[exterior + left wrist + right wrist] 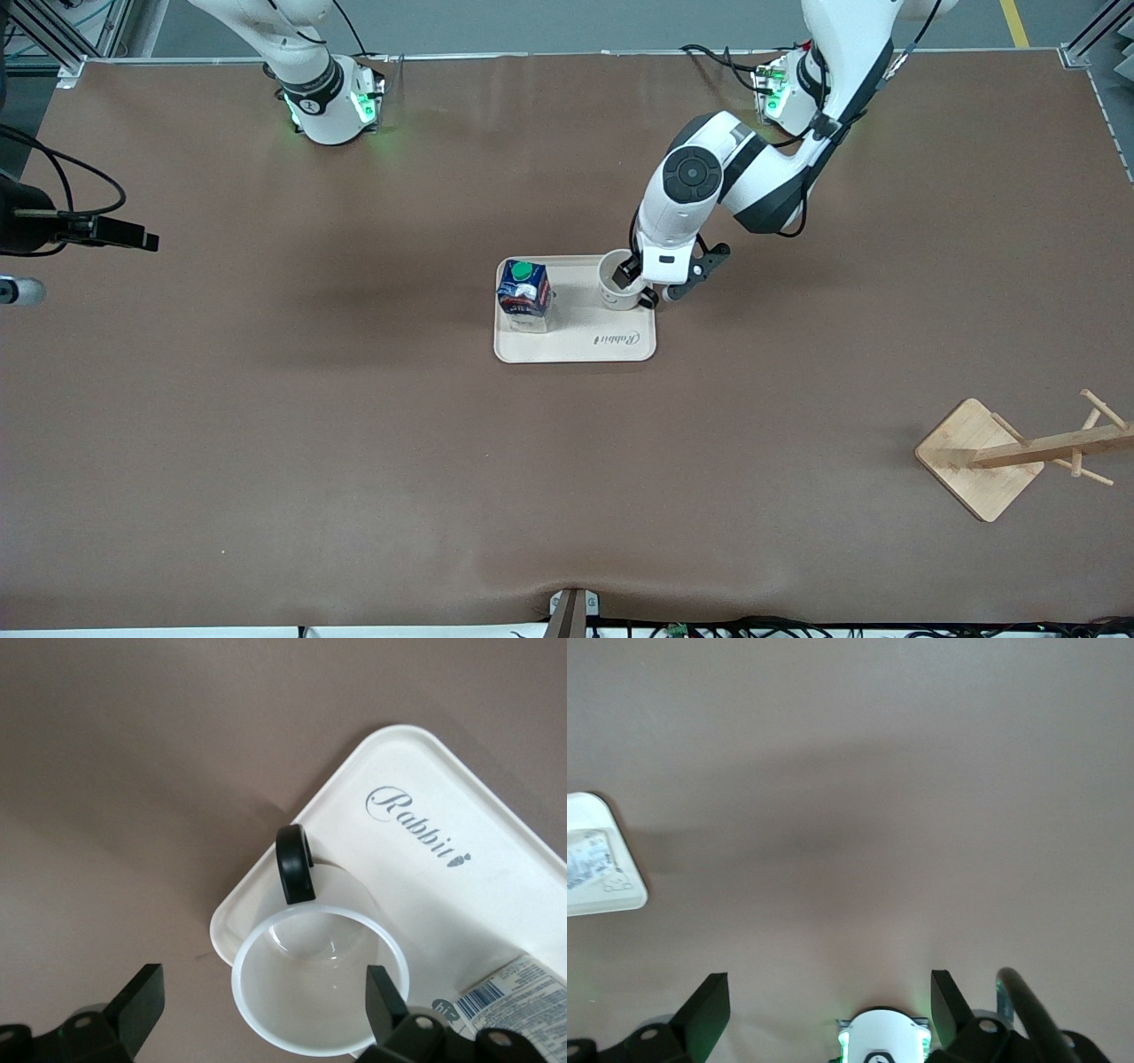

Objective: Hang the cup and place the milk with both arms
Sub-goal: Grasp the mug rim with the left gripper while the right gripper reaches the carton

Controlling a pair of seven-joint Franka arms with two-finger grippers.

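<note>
Left pincer (257,1005) straddles the cup's (319,979) rim, fingers apart.

Cream tray (620,350) mid-table — wooden rack (1019,454) standing upright.

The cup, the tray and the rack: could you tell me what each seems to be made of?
The cup: probably glazed ceramic, glossy white. The tray: likely matte cream plastic, with moulded rounded rim. The rack: pale wood, with visible grain.

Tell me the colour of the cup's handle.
Black; the cup itself is white. The handle shows best in the left wrist view.
</note>
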